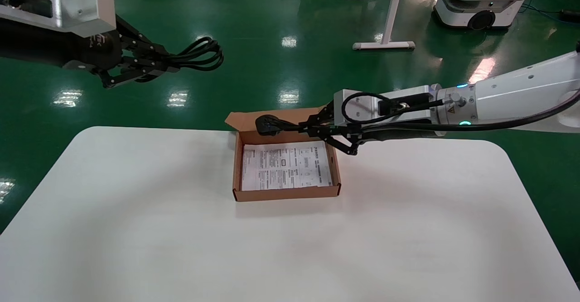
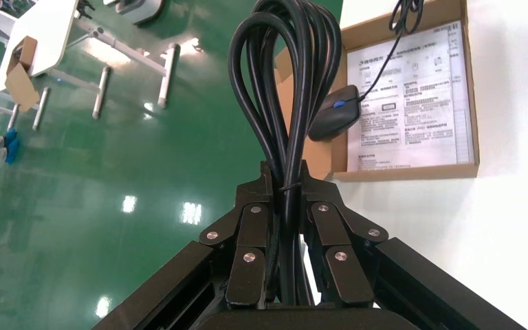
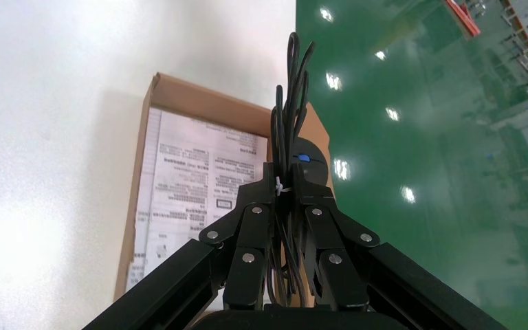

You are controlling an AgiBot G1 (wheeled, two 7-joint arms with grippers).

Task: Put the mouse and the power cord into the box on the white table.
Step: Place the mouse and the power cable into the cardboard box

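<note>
Head view, from the near edge outward: the white table (image 1: 136, 229) lies bare in front of me, and past its middle sits the box (image 1: 285, 194), lid flap folded back, only the printed sheet (image 1: 283, 166) on its floor. My right gripper (image 1: 312, 127) reaches in over the box's far rim, fingers pinched on the bundled thin wire, so the mouse (image 1: 268, 125) hangs just off the tips, above the far-left corner and not yet inside (the right wrist view shows its blue wheel beyond the closed fingers). Farther out and off the table to the left, my left gripper (image 1: 154, 66) is clamped on the power cord (image 1: 199, 55), its loops held over the green floor (image 1: 290, 16). I judge the mouse drop is in hand: I should bring it nearer over the sheet, lower, then release; afterwards the cord needs a long carry across.
</note>
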